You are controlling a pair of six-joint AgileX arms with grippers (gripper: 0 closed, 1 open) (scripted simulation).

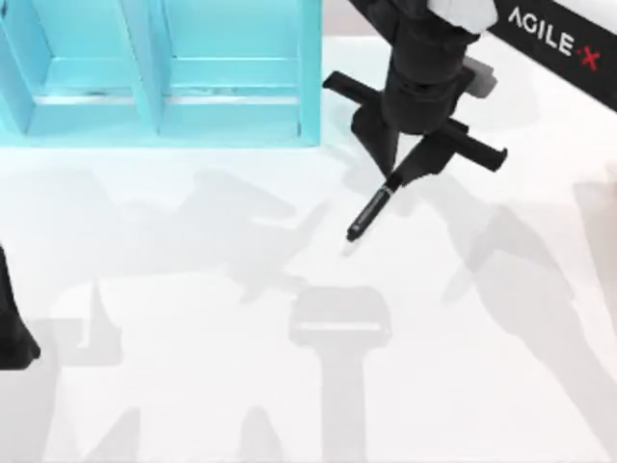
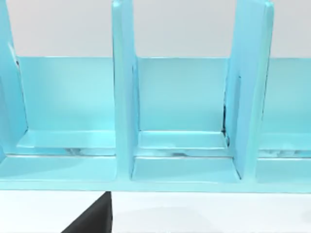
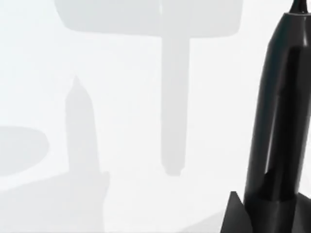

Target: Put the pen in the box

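Observation:
The slim black pen (image 1: pixel 368 213) hangs slanted above the white table, just right of centre in the top view. My right gripper (image 1: pixel 389 179) is shut on its upper end, and the tip points down and to the left. Up close, the pen (image 3: pixel 277 121) is a dark shaft over the bare table. The box (image 1: pixel 308 87), light blue with upright dividers, stands at the back left, its right wall a short way left of the gripper. The left wrist view looks into the box's compartments (image 2: pixel 182 145). My left arm (image 1: pixel 13 333) is parked at the table's left edge.
Shadows of both arms lie across the white table (image 1: pixel 193 386). A black part of my left arm (image 2: pixel 92 218) stands in front of the box's front rim. Open table stretches in front of the box and to the right.

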